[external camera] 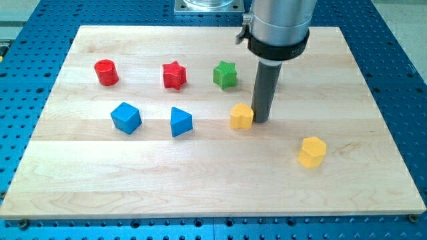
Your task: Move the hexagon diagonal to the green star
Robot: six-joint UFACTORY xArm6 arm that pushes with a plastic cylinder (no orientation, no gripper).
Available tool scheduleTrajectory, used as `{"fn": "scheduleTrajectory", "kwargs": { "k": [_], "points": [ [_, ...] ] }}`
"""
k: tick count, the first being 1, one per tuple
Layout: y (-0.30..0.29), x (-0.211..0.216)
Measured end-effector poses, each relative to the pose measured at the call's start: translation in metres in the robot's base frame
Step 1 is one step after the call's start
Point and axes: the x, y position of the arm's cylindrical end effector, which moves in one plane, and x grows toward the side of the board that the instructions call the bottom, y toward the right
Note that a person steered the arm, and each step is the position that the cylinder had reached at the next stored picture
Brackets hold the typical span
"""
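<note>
A yellow hexagon block (311,151) lies at the view's lower right of the wooden board (213,193). The green star (225,75) sits near the top centre. My tip (261,121) rests on the board just right of a second yellow block (241,116), close to it or touching it, below and right of the green star. The yellow hexagon is down and to the right of my tip, well apart from it.
A red cylinder (106,72) and a red star (174,75) sit in a row left of the green star. A blue cube (125,117) and a blue triangular block (180,122) lie below them. A blue perforated table (400,80) surrounds the board.
</note>
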Motion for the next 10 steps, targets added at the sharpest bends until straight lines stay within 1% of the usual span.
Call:
{"fn": "scheduleTrajectory", "kwargs": {
  "k": [1,2,3,4,5,7,8,9,10],
  "points": [
    [0.001,0.005],
    [0.112,0.004],
    [0.183,0.043],
    [0.132,0.102],
    [0.073,0.108],
    [0.082,0.045],
    [0.098,0.044],
    [0.136,0.025],
    [0.080,0.027]
  ]
}}
